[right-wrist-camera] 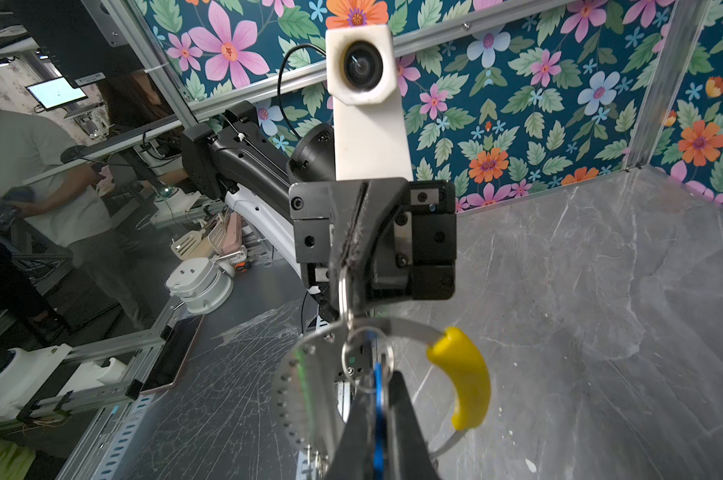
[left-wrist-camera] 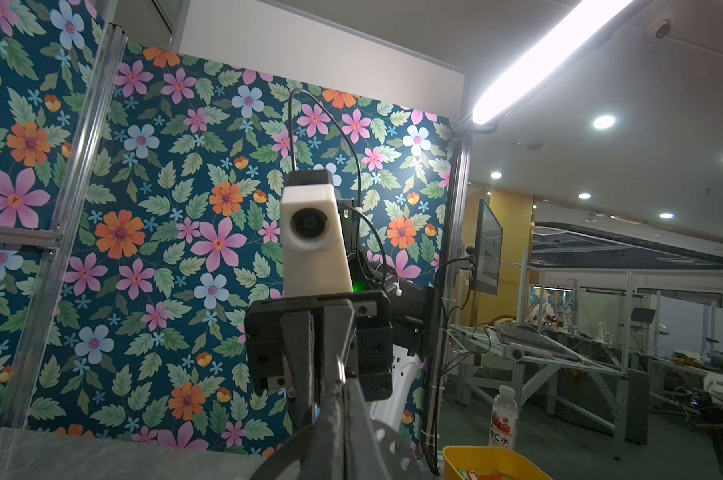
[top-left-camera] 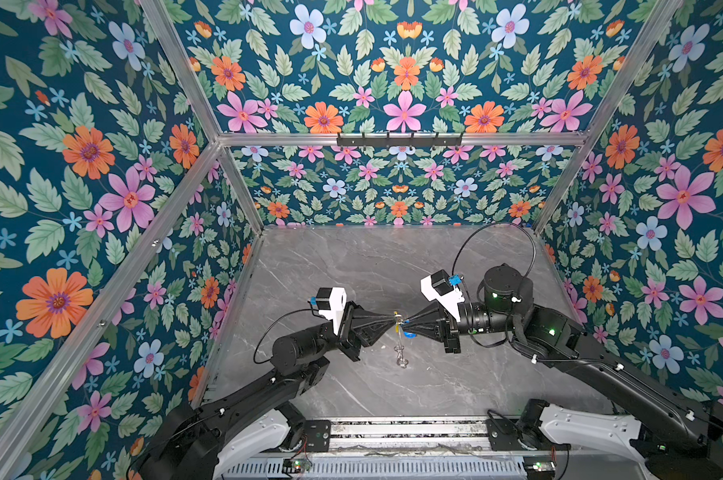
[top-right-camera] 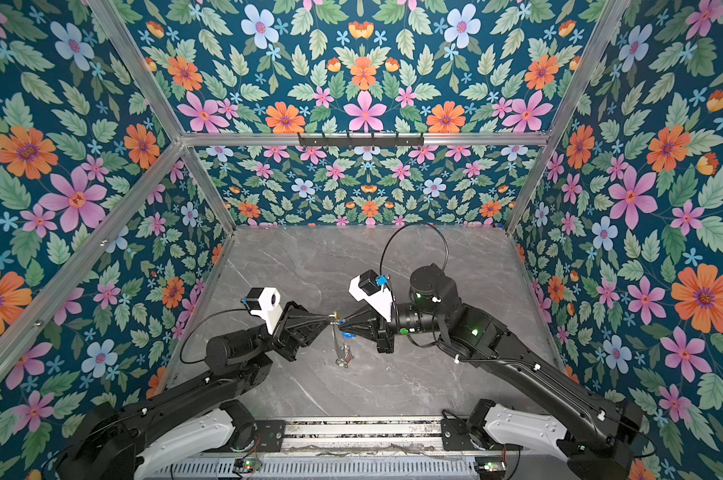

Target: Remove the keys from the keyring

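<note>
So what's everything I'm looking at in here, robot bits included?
keyring: one, grey with a yellow arc, held up in mid-air.
split rings: two seen clearly, silvery, on the keyring.
blue key tag: one, blue, edge-on inside the right gripper.
silvery cluster: count unclear, hanging at the keyring's low end.
table: one, grey marble look, below it all.
walls: three, floral on dark teal, around the table.
hook rail: one, black, on the back frame bar.
left gripper: one, black, shut on a split ring.
right gripper: one, black, shut on the blue key tag.
arms: two, black, reaching in from the near edge.
</note>
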You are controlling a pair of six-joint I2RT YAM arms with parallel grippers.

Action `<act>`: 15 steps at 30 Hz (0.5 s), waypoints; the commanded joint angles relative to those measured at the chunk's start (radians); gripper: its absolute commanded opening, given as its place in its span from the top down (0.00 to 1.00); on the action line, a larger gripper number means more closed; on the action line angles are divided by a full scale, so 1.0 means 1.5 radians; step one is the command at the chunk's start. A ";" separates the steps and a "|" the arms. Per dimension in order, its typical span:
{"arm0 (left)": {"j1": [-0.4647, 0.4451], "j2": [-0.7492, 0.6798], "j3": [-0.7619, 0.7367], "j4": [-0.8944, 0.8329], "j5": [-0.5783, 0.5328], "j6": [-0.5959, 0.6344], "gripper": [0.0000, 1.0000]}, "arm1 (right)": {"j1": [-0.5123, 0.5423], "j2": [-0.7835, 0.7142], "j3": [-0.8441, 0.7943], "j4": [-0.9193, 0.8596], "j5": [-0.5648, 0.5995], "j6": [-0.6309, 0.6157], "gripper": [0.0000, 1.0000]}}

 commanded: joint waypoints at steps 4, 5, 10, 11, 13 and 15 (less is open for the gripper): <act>0.000 0.002 -0.001 0.090 -0.050 0.000 1.00 | 0.001 0.014 -0.022 0.044 0.005 0.035 1.00; 0.000 0.003 -0.002 0.092 -0.055 0.000 1.00 | 0.001 0.016 -0.025 0.050 0.005 0.038 1.00; 0.000 0.013 0.004 0.102 -0.049 -0.006 1.00 | 0.007 0.018 -0.029 0.060 0.009 0.037 1.00; -0.001 0.012 0.004 0.100 -0.046 -0.007 1.00 | 0.008 0.016 -0.025 0.049 0.012 0.031 1.00; -0.001 0.009 0.002 0.100 -0.038 -0.011 1.00 | 0.008 0.010 -0.011 0.018 0.014 0.014 1.00; 0.000 0.009 0.005 0.099 -0.023 -0.023 1.00 | 0.008 0.002 0.004 -0.018 0.021 -0.006 1.00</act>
